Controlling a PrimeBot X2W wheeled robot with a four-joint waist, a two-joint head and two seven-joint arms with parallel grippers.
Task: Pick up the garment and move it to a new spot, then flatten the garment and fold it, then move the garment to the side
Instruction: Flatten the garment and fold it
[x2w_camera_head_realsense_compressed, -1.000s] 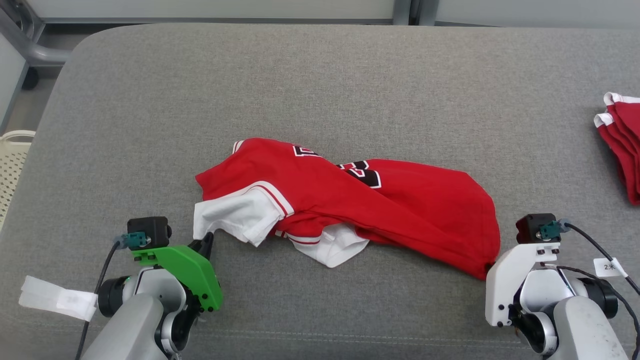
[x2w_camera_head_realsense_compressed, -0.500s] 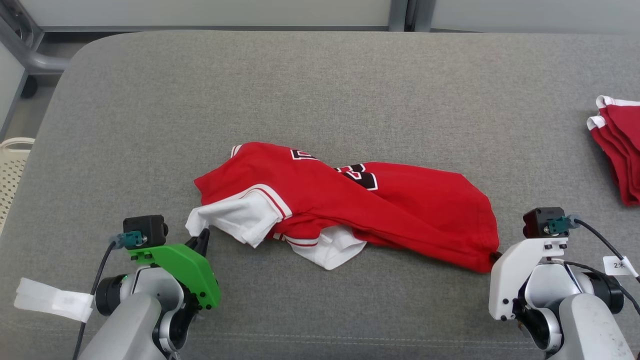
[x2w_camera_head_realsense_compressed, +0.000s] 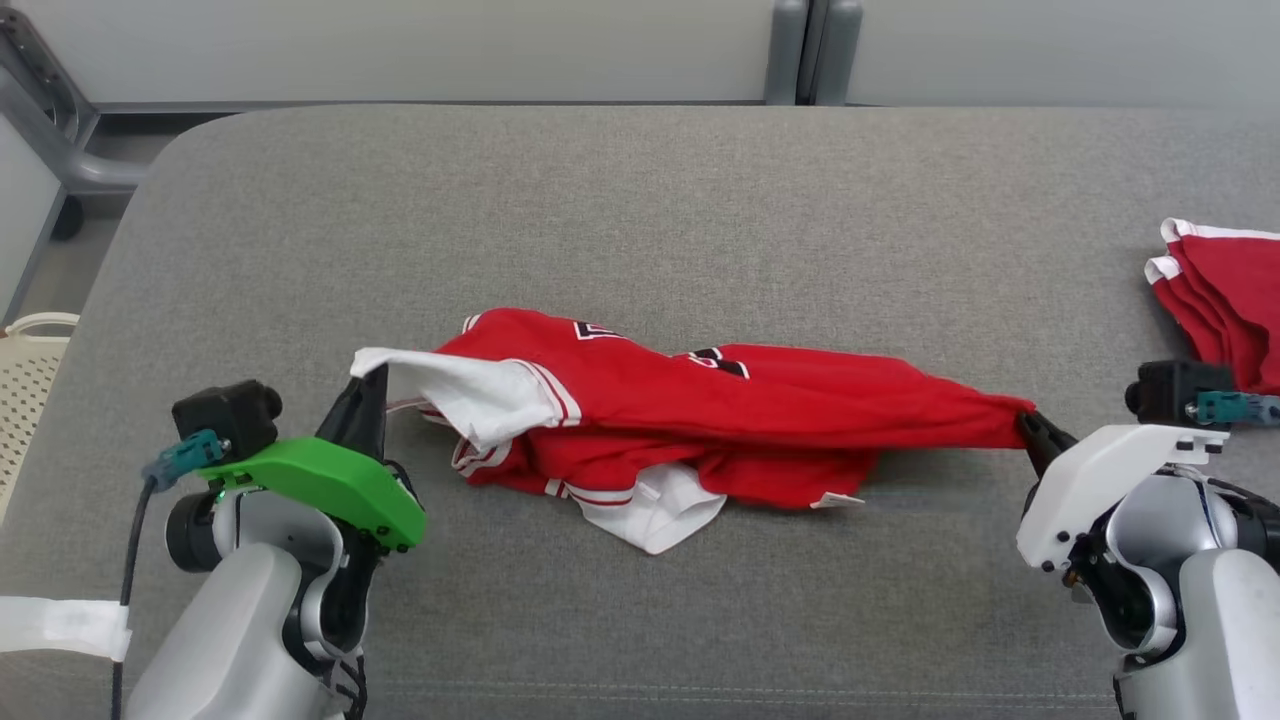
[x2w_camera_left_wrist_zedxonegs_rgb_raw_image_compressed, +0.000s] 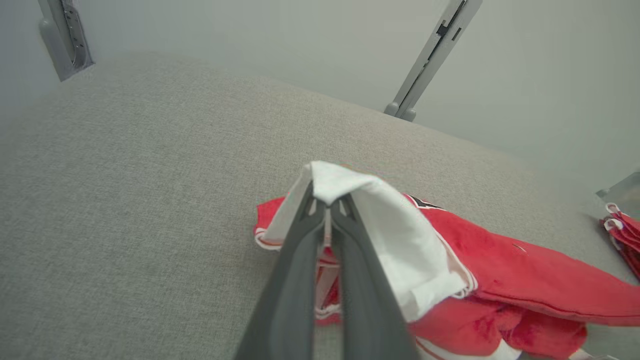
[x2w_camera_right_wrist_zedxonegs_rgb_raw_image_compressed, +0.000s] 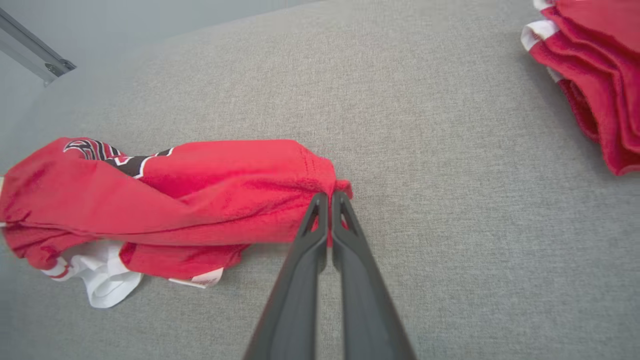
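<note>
item: red garment (x2w_camera_head_realsense_compressed: 760, 410), mid grey couch top (x2w_camera_head_realsense_compressed: 640, 200), bunched, strung between my two grips. l gripper (x2w_camera_head_realsense_compressed: 368, 388): pressed shut on white sleeve (x2w_camera_head_realsense_compressed: 470, 385) edge. r gripper (x2w_camera_head_realsense_compressed: 1032, 428): pinched on red hem corner (x2w_camera_head_realsense_compressed: 1005, 410). to do well, i'd lift both evenly, keep cloth taut (no yank), steer clear of folded stack (x2w_camera_head_realsense_compressed: 1220, 300) at r, set down w/ slack out.

Bright even light, soft shadows, sharp
</note>
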